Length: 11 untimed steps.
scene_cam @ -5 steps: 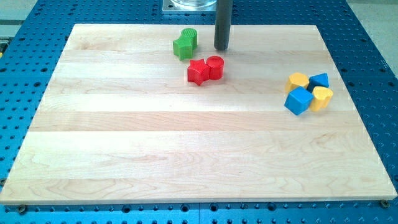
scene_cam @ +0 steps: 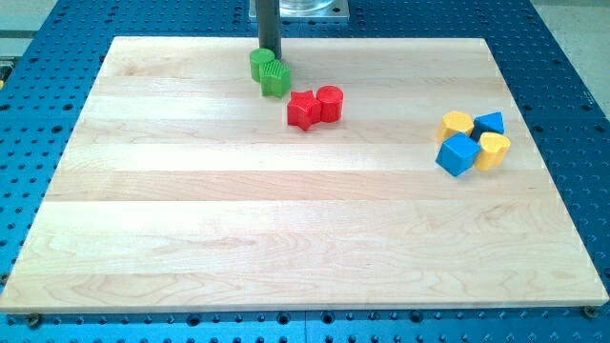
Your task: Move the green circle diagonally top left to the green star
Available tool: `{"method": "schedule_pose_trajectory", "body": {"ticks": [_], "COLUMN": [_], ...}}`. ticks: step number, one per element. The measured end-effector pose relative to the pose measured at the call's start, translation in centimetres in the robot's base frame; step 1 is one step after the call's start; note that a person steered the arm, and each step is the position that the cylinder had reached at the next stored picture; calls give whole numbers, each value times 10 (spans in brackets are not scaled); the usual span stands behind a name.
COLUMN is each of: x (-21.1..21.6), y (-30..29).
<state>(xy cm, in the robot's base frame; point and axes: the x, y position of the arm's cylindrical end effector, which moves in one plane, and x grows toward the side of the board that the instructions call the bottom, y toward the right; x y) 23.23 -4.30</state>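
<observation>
tip: my tip sits at the worktop's top edge, touching the green pair; bare rod, nothing to clasp
green circle: top-left of green star, touching
step: placement looks done
next: back off, no bump
others: red blocks nearby

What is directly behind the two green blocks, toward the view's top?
My tip stands right behind the green circle, which touches the green star. The blocks hide the rod's lower end, so contact cannot be confirmed.
</observation>
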Motion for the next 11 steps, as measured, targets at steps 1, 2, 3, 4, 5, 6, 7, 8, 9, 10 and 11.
{"method": "schedule_pose_trajectory", "body": {"ticks": [1, 2, 3, 4, 5, 6, 7, 8, 9, 10, 11], "x": [6, 32, 58, 99, 101, 101, 101, 82, 57, 52, 52], "y": [52, 76, 71, 57, 37, 26, 26, 26, 26, 25, 25]}}
